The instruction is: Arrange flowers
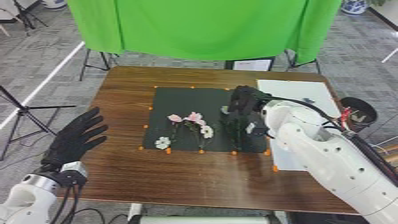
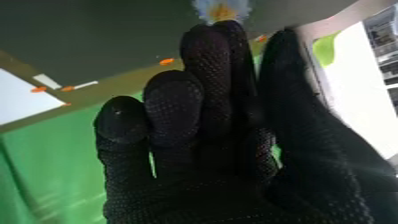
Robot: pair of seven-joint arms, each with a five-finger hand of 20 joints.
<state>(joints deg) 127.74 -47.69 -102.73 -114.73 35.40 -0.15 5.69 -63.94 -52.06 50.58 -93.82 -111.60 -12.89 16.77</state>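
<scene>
My right hand (image 1: pixel 244 99) is over the right part of the black mat (image 1: pixel 178 97), next to a pale blue flower (image 1: pixel 225 109). Dark green stems (image 1: pixel 234 131) lie below that hand. Pink flowers (image 1: pixel 194 117) and white flowers (image 1: pixel 163 143) lie on the mat's left half with thin stems. In the right wrist view the right hand (image 2: pixel 200 145) has curled fingers, and the pale blue flower (image 2: pixel 222 9) with an orange centre is just beyond the fingertips; whether they touch it I cannot tell. My left hand (image 1: pixel 76 137) is open at the table's left edge.
The mat lies on the brown table (image 1: pixel 124 172); small orange markers (image 1: pixel 169 151) line its edges. A white sheet (image 1: pixel 298 90) lies on the right under my right arm. A dark bin (image 1: pixel 359 111) stands beyond the table's right edge. A green cloth (image 1: pixel 195 30) hangs behind.
</scene>
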